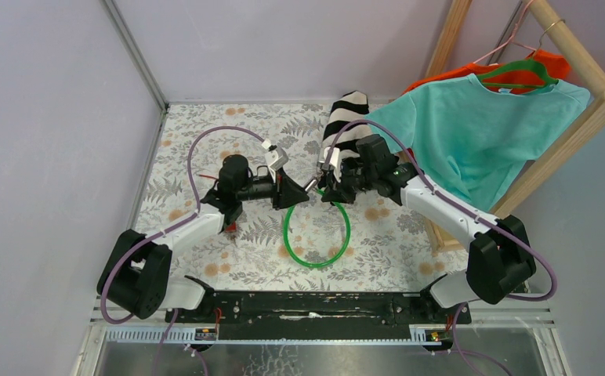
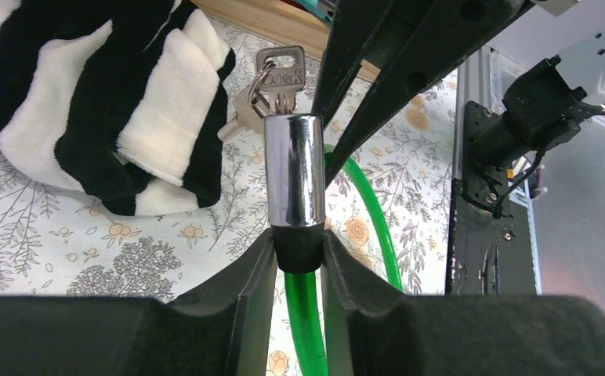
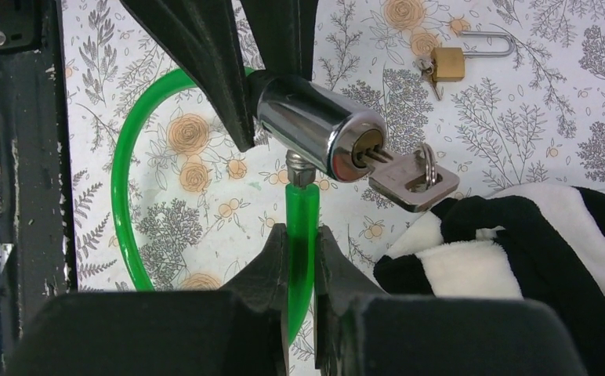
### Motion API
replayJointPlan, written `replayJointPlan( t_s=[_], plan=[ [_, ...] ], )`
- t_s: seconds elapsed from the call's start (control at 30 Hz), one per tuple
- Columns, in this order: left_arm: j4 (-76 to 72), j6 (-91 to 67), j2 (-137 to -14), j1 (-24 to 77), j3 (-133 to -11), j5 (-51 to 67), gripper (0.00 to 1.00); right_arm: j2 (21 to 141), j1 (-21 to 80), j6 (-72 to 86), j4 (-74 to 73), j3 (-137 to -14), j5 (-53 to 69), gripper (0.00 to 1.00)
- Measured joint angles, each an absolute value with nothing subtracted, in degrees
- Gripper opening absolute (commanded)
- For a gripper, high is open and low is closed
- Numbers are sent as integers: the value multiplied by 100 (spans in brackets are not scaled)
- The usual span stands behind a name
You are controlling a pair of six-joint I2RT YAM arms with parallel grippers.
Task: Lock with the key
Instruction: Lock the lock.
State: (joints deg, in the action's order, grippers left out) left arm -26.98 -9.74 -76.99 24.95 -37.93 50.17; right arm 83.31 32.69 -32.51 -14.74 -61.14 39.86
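From above, the two arms meet over the middle of the table (image 1: 205, 141). The left gripper (image 1: 293, 190) and right gripper (image 1: 329, 182) are close together, with the lock barrel (image 1: 312, 186) between them. The green cable (image 1: 315, 235) runs down from there in a loop that hangs in the air over the near half of the table. A striped cloth (image 1: 345, 117) lies at the far side. A teal shirt (image 1: 456, 133) hangs from a wooden rack (image 1: 574, 125) on the right.

In the left wrist view, the left gripper (image 2: 299, 251) is clamped on the black collar at the near end of the chrome lock barrel (image 2: 294, 168). The key (image 2: 280, 66) sticks out of the barrel's far end. The cable (image 2: 366, 211) curves away on the right, and the striped cloth (image 2: 103, 102) lies on the left.

In the right wrist view, the right gripper (image 3: 302, 243) is pinched tight on the end of the cable (image 3: 301, 219). The cable's metal tip meets the underside of the lock barrel (image 3: 315, 129). The key (image 3: 405, 178) sits in the keyhole with a ring through its head. A small brass padlock (image 3: 448, 61) lies on the table (image 3: 581, 94) at the far right. The striped cloth (image 3: 519, 258) is near right.
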Motion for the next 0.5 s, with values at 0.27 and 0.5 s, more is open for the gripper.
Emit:
replayJointPlan(
  t_s=[0.27,0.5],
  plan=[
    [-2823,-1103,-7697,2504,-3769,5299,47,8285,3269,-3684,-1494,-5913,4132,0],
    [-2993,-1214,-7699,2432,-3769,5363,48,8259,3271,-3806,-1511,-5852,4171,0]
  ],
)
